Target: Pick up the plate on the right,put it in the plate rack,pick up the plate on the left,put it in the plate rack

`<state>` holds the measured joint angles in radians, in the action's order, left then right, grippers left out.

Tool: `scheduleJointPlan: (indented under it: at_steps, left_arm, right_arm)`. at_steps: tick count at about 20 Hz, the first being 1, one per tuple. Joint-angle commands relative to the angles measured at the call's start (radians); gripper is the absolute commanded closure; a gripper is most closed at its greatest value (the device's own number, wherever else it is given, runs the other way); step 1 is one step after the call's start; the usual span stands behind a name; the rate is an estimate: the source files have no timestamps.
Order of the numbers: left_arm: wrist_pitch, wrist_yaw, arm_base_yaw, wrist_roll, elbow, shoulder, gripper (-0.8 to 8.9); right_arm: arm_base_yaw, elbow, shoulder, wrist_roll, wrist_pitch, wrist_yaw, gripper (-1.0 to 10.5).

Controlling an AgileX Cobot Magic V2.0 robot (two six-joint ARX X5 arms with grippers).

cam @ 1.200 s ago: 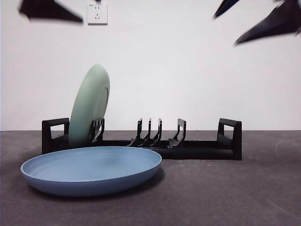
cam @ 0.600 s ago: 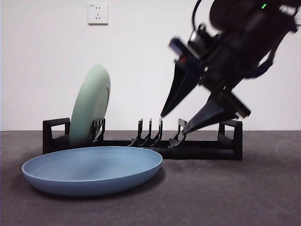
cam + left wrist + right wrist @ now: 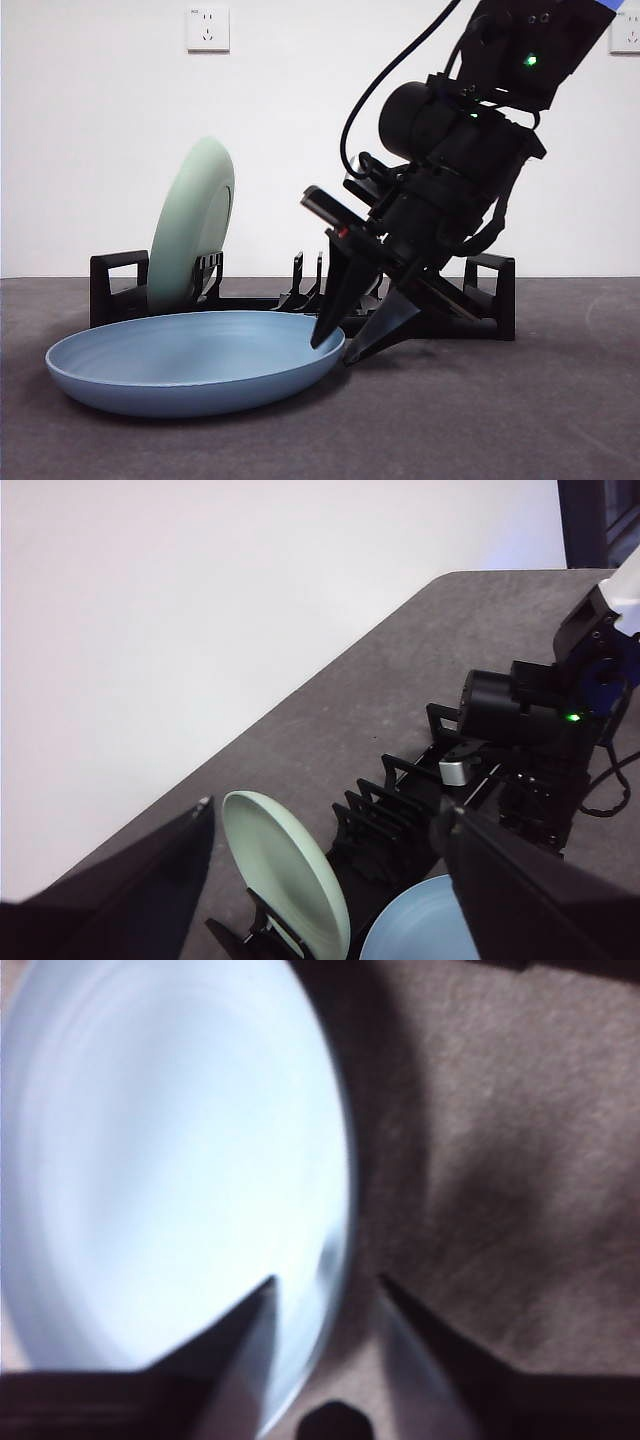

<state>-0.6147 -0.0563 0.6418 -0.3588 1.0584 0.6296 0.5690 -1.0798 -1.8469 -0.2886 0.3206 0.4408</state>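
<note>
While the green plate (image 3: 192, 222) stands in the plate rack (image 3: 490, 290), right gripper (image 3: 345, 345), jaws parted, straddles blue plate (image 3: 190, 360) rim.

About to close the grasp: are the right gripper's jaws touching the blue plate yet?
Cannot tell. In the right wrist view the right gripper has open jaws straddling the blue plate rim, but blur hides any contact; the front view shows overlap only.
</note>
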Motion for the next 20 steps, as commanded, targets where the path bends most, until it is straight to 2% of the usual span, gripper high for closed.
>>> scheduleJointPlan:
  at_steps: [1,6,9,13,16,18,20]
  left_arm:
    - [-0.006,-0.005,0.002,-0.013,-0.003,0.004,4.38]
    - [-0.107,0.012,0.005,-0.012,-0.003,0.078,4.38]
    - [-0.19,0.035,0.061,-0.011,-0.003,0.182,4.4]
    - [-0.238,0.034,0.239,-0.01,-0.003,0.331,4.39]
    - [-0.163,0.024,0.421,-0.001,-0.003,0.422,4.4]
    - [-0.117,-0.05,0.536,-0.002,-0.003,0.479,4.4]
    - [-0.115,-0.169,0.629,-0.002,-0.003,0.552,4.4]
  right_arm:
    - [0.009,-0.003,-0.016,-0.003,-0.002,-0.036,9.7]
    - [0.009,-0.003,-0.01,-0.018,0.047,-0.051,9.6]
    - [0.009,-0.003,0.029,-0.017,0.119,-0.056,9.6]
    - [0.007,-0.003,0.154,-0.017,0.195,-0.058,9.6]
    - [-0.001,-0.004,0.257,-0.017,0.226,-0.058,9.6]
    - [-0.014,-0.004,0.315,-0.017,0.255,-0.058,9.6]
    - [-0.026,-0.004,0.362,-0.017,0.282,-0.058,9.6]
